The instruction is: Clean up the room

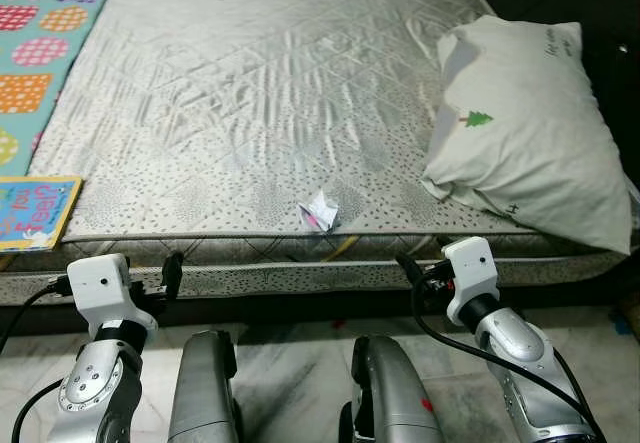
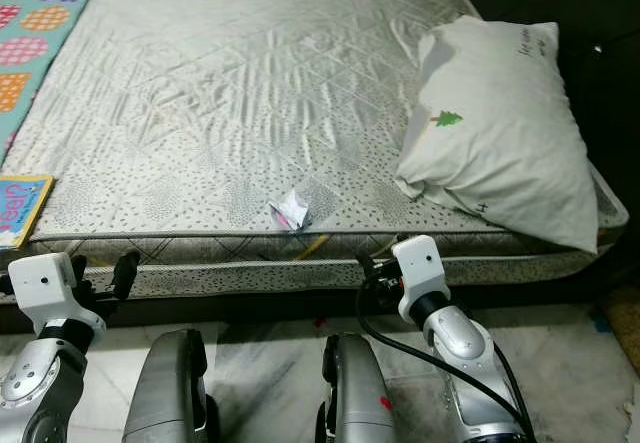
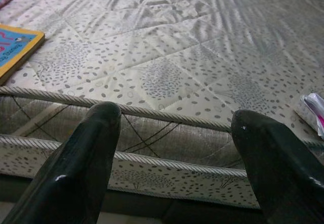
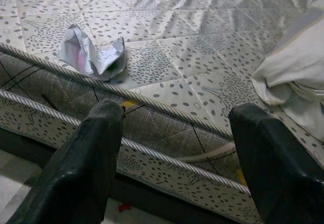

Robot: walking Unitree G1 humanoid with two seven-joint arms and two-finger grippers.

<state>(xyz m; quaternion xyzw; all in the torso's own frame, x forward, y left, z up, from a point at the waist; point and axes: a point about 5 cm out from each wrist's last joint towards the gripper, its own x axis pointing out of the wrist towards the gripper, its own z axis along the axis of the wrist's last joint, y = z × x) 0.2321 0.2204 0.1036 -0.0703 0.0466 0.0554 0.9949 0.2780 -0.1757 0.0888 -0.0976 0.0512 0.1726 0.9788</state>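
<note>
A crumpled white paper wrapper with pink marks (image 1: pixel 319 211) lies on the grey patterned mattress (image 1: pixel 250 93), close to its front edge. At the mattress's front left corner rests a colourful children's book (image 1: pixel 35 211). My left gripper (image 3: pixel 177 114) is open and holds nothing. It hovers low in front of the mattress side, between the book and the wrapper. My right gripper (image 4: pixel 177 107) is open too and holds nothing. It sits just below the mattress edge, a little right of the wrapper (image 4: pixel 91 57).
A white pillow (image 1: pixel 525 128) with a small green tree print lies on the mattress's right side, overhanging the corner. A colourful dotted play mat (image 1: pixel 45 23) borders the mattress at the far left. Marble floor (image 1: pixel 290 363) is under my legs.
</note>
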